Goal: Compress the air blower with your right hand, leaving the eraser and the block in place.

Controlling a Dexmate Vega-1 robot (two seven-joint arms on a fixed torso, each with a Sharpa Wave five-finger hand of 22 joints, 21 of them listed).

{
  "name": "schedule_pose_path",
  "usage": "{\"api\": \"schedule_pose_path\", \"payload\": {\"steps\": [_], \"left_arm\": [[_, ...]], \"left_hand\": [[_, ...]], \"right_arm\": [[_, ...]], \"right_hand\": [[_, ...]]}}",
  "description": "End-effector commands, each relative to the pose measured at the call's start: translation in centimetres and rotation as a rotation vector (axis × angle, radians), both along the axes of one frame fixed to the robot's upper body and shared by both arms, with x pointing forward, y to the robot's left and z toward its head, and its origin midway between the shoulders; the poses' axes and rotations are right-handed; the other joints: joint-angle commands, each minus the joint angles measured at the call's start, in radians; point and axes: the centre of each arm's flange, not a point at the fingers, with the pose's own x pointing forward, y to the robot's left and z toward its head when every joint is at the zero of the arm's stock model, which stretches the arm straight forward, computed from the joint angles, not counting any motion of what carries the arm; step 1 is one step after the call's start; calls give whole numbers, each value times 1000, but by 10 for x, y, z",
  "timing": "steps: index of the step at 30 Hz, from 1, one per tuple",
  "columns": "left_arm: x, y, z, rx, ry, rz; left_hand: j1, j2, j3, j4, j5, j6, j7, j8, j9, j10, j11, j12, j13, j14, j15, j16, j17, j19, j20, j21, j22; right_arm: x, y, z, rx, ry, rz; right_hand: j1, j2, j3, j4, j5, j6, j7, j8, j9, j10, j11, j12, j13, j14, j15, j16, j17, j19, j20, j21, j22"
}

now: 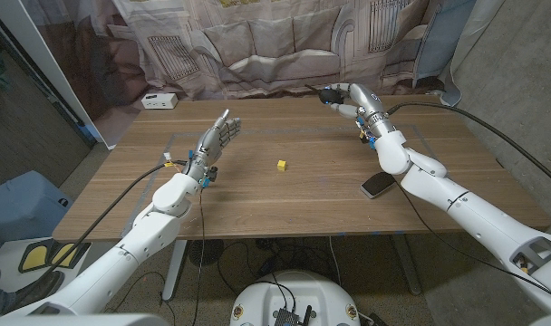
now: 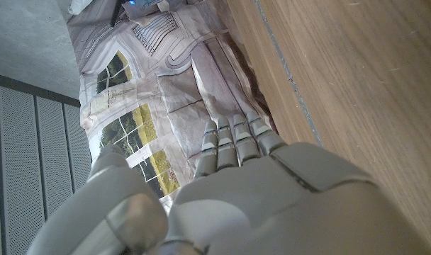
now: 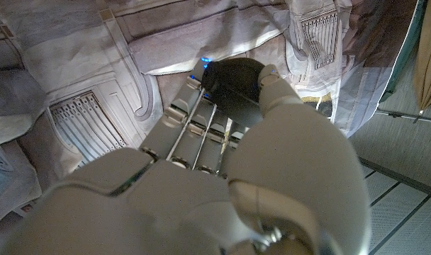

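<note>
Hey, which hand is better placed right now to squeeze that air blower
Right. The right hand already holds the black air blower near the table's far edge, fingers wrapped around it. The left hand holds nothing, fingers spread, well across the table from it.

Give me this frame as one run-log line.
right hand: grips air blower, lifted at far edge | left hand: open, raised | block: mid-table, untouched | eraser: near right forearm, untouched

Black air blower (image 1: 331, 93), yellow block (image 1: 281, 165), black eraser (image 1: 377, 186) — brown wooden table (image 1: 285, 204).
</note>
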Motion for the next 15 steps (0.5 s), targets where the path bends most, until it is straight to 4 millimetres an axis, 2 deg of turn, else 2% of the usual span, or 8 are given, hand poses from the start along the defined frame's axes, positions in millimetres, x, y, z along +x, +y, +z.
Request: {"api": "schedule_pose_path", "payload": {"steps": [1, 5, 15], "left_arm": [[-2, 0, 0, 2, -2, 1], [-3, 0, 0, 4, -1, 0], [-5, -1, 1, 7, -2, 0]], "left_hand": [[-1, 9, 2, -8, -1, 5, 2, 0, 4, 2, -1, -2, 2, 6, 4, -2, 1, 9, 0, -3, 5], [-1, 9, 2, -8, -1, 5, 1, 0, 4, 3, 0, -2, 2, 6, 4, -2, 1, 9, 0, -3, 5], [-1, 10, 2, -9, -1, 6, 1, 0, 4, 2, 1, -3, 2, 7, 4, -2, 1, 9, -1, -3, 5]], "right_arm": [[-3, 0, 0, -9, -7, 6], [-4, 0, 0, -11, -9, 7], [-7, -1, -1, -12, -18, 7]], "right_hand": [[3, -13, -6, -3, -1, -7, -2, -5, 4, -10, 2, 1, 2, -10, -69, -4, 4, -6, 0, -4, 0], [3, -16, -9, -4, -1, -18, -2, -9, 4, -17, -5, 1, 2, -17, -68, -7, 4, -10, 0, -6, 0], [10, -22, -15, -9, -2, -36, -2, -13, 5, -43, -4, -1, 2, -35, -67, -12, 7, -21, -1, -13, -1]]}}
